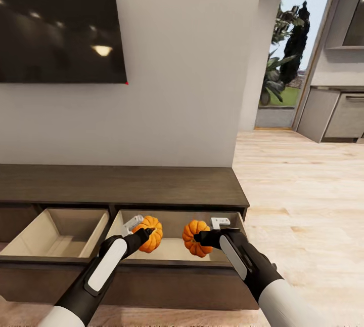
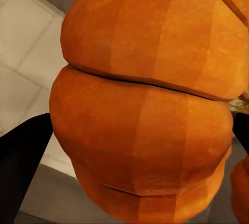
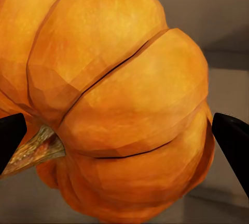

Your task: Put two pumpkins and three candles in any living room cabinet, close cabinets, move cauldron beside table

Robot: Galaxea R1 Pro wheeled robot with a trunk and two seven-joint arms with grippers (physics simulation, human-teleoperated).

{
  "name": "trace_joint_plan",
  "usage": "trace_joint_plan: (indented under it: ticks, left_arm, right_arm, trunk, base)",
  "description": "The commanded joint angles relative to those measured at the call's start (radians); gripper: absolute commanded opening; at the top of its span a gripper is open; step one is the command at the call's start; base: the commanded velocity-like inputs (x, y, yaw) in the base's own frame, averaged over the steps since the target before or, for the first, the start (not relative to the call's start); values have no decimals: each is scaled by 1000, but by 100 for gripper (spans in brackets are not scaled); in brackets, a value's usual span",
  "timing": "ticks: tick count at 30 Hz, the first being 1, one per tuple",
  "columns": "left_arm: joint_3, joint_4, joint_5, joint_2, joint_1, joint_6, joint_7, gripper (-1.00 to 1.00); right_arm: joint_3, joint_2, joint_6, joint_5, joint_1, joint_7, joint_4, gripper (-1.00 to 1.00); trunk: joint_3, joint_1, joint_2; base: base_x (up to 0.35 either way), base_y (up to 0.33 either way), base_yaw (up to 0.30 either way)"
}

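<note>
Head view: 2 claws (image 1: 146, 233) (image 1: 199, 238) gripping pumpkins (image 1: 151, 233) (image 1: 194, 238).

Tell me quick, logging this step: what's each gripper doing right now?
Left gripper: closed on a pumpkin over the open drawer.
Right gripper: closed on the other pumpkin, same drawer.

The cabinet (image 1: 121, 185) looks like dark matt wood grain, its open drawers lined in pale smooth board. Both pumpkins (image 1: 150, 233) (image 1: 194, 237) have a matt, faceted orange skin. At 10 o'clock a glossy black screen (image 1: 60, 23) mirrors lamps, probably glass.
</note>
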Motion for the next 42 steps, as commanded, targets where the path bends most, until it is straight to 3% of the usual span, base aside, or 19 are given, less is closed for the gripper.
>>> trace_joint_plan:
  ticks: [1,5,12,15,42]
  left_arm:
    - [-3,-1,7,2,-1,-1,10,-100]
    - [-2,2,5,9,-1,-3,11,-100]
    - [0,1,5,12,-1,-4,11,-100]
    - [1,1,5,12,-1,-5,11,-100]
    - [5,0,5,12,-1,-5,11,-100]
  right_arm:
    - [3,0,2,-11,-1,-12,-2,-100]
    - [3,0,2,-11,-1,-12,-2,-100]
    - [3,-1,2,-11,-1,-12,-3,-100]
    - [4,-1,2,-11,-1,-12,-3,-100]
    - [4,-1,2,-11,-1,-12,-3,-100]
  trunk:
    - [-5,0,-1]
    - [-20,2,-2]
    - [-20,2,-2]
    - [-32,3,-2]
    - [-32,3,-2]
  base:
    - [0,0,0]
    - [0,0,0]
    - [0,0,0]
    - [0,0,0]
    - [52,2,0]
